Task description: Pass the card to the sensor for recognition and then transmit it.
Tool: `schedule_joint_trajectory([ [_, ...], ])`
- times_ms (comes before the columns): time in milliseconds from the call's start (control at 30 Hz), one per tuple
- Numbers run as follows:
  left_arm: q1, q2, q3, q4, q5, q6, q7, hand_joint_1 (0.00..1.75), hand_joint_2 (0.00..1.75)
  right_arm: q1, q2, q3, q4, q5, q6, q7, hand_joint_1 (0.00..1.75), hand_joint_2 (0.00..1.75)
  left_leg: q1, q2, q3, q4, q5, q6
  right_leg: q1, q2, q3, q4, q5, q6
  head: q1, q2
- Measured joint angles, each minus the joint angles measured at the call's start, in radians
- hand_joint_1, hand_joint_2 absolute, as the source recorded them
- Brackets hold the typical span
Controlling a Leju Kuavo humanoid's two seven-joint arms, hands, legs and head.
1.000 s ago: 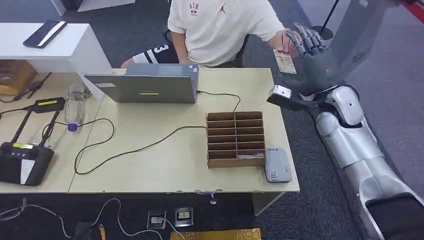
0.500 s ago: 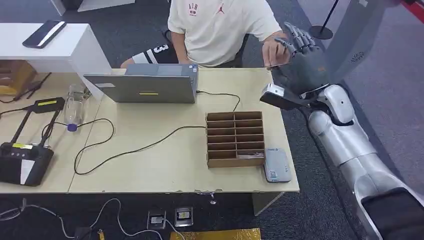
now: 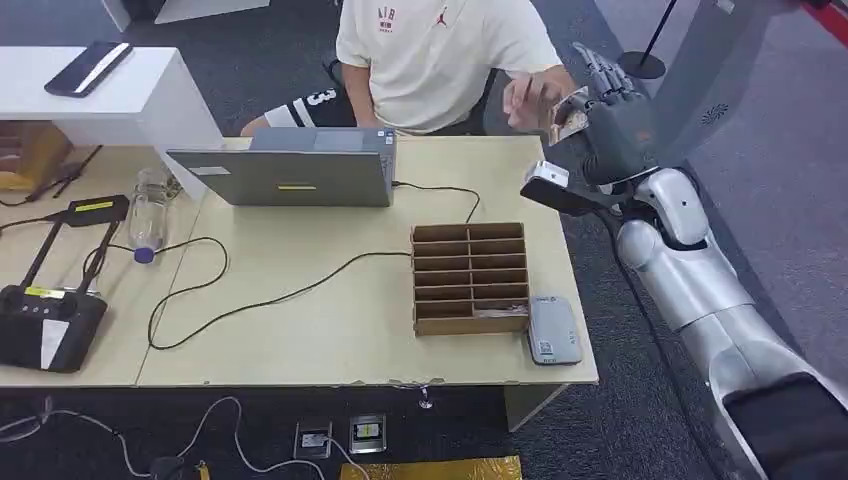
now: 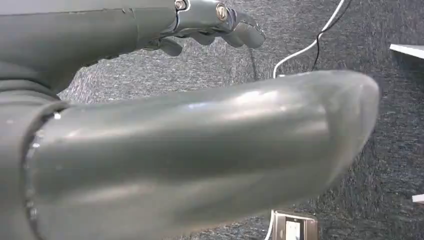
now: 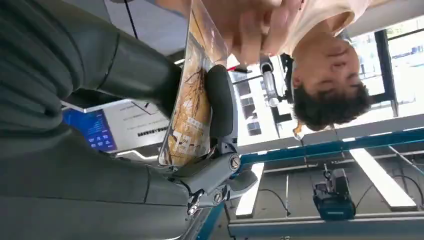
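One card (image 3: 568, 112) upright in right robot hand (image 3: 606, 118)

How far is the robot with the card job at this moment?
Done: the right hand grips the card between thumb and fingers, beside the person's hand at the table's far corner. In hand: the card is up in the air, away from the sensor, the grey device at the table's near edge beside the cardboard organizer. Left: presenting the card to the sensor, then passing it on.
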Motion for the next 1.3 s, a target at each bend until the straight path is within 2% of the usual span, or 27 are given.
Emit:
schedule_joint_trajectory([
  [367,0.001,-0.002,0.0,0.0,0.006,0.002,-0.002,0.0,0.0,0.047,-0.021,-0.003,-0.011,-0.038,0.054,0.039,1.75,1.75,0.0,0.0,0.0,0.0,0.0,0.0,0.0,0.0,0.0,0.0,0.0,0.0,0.0,0.0],
  [600,0.006,-0.003,0.0,0.0,0.016,0.002,-0.01,0.0,0.0,0.135,-0.063,-0.01,-0.026,-0.053,0.058,0.049,1.75,1.75,0.0,0.0,0.0,0.0,0.0,0.0,0.0,0.0,0.0,-0.001,0.0,0.0,0.0,0.0],
  [733,0.006,-0.003,0.0,0.0,0.021,0.003,-0.01,0.0,0.0,0.173,-0.085,-0.011,-0.036,-0.055,0.081,0.078,1.75,1.75,0.0,0.0,0.0,0.0,0.0,0.0,0.0,0.0,0.0,-0.001,0.0,0.0,0.0,0.0],
  [933,0.009,-0.001,0.0,0.0,0.029,0.004,-0.01,0.0,0.0,0.299,-0.118,-0.021,-0.054,-0.059,0.076,0.104,1.75,1.75,0.0,0.001,0.0,0.0,-0.001,-0.001,0.0,0.0,0.0,-0.001,0.0,0.0,0.0,0.0],
  [1300,0.009,0.003,0.0,0.0,0.03,0.003,-0.01,0.0,0.0,0.411,-0.129,-0.018,-0.077,-0.037,0.085,0.129,1.75,1.75,0.0,0.001,0.0,0.0,-0.001,-0.001,0.0,0.0,0.0,-0.001,0.0,0.0,0.0,0.0],
])
